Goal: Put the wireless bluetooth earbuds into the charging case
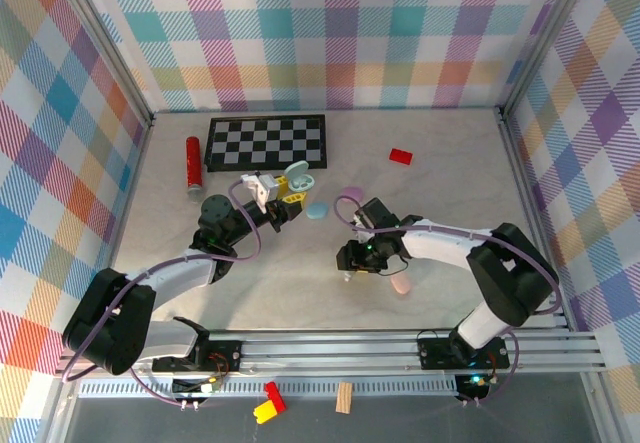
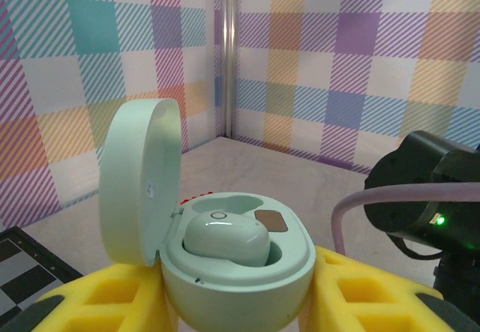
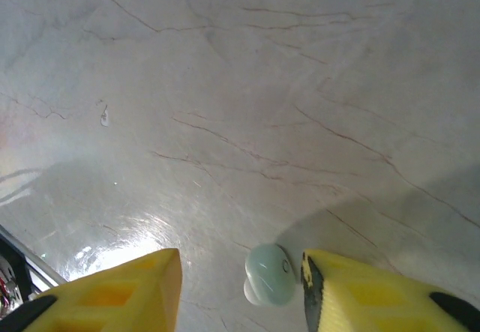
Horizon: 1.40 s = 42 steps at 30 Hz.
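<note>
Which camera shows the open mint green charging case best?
The left wrist view: the case sits close up, lid raised, one earbud seated inside. The top external view shows that case small, from above.

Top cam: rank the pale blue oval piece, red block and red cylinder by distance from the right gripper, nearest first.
1. pale blue oval piece: just beyond the right gripper, toward its left.
2. red block: farther back, slightly to the right.
3. red cylinder: far left, beside the checkerboard.
</note>
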Motion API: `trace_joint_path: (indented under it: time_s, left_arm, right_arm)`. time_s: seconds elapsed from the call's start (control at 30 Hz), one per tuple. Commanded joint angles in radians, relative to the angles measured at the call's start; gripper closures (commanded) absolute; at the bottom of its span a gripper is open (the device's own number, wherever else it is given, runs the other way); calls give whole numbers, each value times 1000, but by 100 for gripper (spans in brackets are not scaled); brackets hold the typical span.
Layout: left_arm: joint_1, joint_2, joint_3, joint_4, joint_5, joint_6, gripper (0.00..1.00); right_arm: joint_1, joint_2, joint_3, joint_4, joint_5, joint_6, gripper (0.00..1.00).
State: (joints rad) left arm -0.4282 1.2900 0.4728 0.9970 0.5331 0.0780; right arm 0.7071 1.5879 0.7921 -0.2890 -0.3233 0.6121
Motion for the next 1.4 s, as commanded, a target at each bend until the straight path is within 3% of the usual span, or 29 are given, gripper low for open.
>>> trace_joint_path:
  time_s: [0.0,0.2,0.6,0.93,1.17,1.37]
  left_arm:
    - [10,-12,17,27,16,-3,61]
    - [9,-6,23,23,18,3,61]
    - [9,18,29,57,31,-15,62]
    - [9,1,24,35,21,-3,62]
    - [9,5,22,35,21,0,62]
    - [9,6,18,14,34,13,62]
  right_arm:
    - [3,25,12,25,-59,-10,59]
    - [2,14,-23,24,-67,3,67]
    - [4,51,-26,35,-71,0,66]
    - [8,46,-38,5,-47,-29,78]
    - [17,-10,-12,-46,55,-52,81]
    - [17,-108,22,-97,222,-109,80]
